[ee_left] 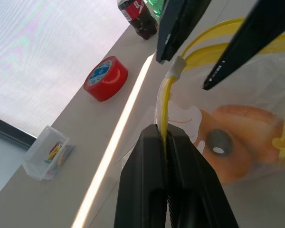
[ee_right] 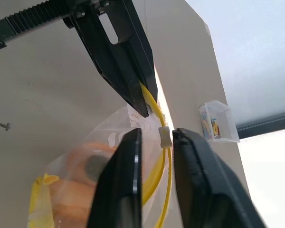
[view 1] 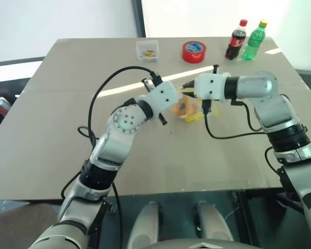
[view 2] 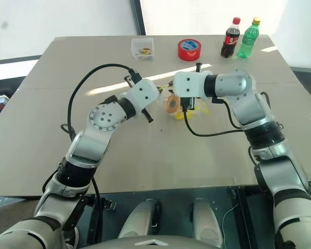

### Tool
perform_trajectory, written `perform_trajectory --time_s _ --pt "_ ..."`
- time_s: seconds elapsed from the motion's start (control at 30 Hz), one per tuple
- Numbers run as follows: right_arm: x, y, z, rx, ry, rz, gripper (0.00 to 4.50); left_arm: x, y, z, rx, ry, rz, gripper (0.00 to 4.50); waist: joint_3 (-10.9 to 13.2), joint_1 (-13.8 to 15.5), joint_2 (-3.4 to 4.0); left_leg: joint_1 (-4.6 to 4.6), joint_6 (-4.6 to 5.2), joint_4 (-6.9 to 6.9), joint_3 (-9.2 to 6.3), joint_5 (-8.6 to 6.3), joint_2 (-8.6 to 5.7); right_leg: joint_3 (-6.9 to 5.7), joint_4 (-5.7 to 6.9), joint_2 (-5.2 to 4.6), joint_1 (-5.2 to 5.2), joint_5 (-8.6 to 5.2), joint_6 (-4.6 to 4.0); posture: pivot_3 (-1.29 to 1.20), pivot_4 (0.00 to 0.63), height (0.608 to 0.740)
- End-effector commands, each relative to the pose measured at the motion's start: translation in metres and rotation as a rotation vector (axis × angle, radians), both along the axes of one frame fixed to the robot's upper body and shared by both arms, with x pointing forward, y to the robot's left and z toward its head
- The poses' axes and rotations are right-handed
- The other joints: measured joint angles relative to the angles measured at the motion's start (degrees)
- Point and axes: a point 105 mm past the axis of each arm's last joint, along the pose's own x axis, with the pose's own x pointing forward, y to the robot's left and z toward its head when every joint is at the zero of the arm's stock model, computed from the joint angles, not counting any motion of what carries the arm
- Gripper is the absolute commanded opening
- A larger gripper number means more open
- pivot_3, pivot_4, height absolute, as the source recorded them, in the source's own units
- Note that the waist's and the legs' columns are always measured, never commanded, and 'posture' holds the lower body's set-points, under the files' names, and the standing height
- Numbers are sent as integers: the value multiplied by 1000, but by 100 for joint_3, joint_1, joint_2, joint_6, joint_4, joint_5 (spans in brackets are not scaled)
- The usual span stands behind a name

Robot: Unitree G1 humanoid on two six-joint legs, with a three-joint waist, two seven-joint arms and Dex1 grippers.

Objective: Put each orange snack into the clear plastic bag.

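Left end effector [ee_left: 167, 142] pinching limp, crinkly clear plastic bag [ee_left: 256, 142] by stiff yellow zip strip; right end effector [ee_right: 154, 142] spread ard slider.

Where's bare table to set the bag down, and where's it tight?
Free: the near table in front of both arms, and the far left side, left of the small clear tub. Crowded: the far edge with tub, red tape roll, two bottles, and mid-table around the clear plastic bag.
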Motion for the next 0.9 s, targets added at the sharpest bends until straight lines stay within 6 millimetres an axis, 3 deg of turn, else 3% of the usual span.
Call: perform_trajectory --time_s 0.03,0.57,0.6,0.67,0.9 --pt "-2 5 19 13 -75 23 886 -7 -4 18 -7 -75 -26 0 0 -1 0 0 0 0 0 0 0 0 0 0 0 0 0 0 150 740" --pt "1 5 18 12 -83 29 886 -8 -3 17 2 -73 -23 0 0 -2 0 0 0 0 -1 0 0 0 0 0 0 0 0 0 150 740" --pt "0 5 18 12 -82 29 459 -9 -3 17 2 -74 -24 0 0 -2 0 0 0 0 0 0 0 0 0 0 0 0 0 0 150 740" --pt "0 5 17 10 -83 28 52 -9 -3 18 0 -77 -26 0 0 -2 0 0 0 0 -1 0 0 0 0 0 0 0 0 0 150 740" --pt "2 2 17 4 -90 12 20 -8 -5 18 -2 -79 -30 0 0 -2 0 0 0 0 -1 0 0 0 0 0 0 0 0 0 150 740"
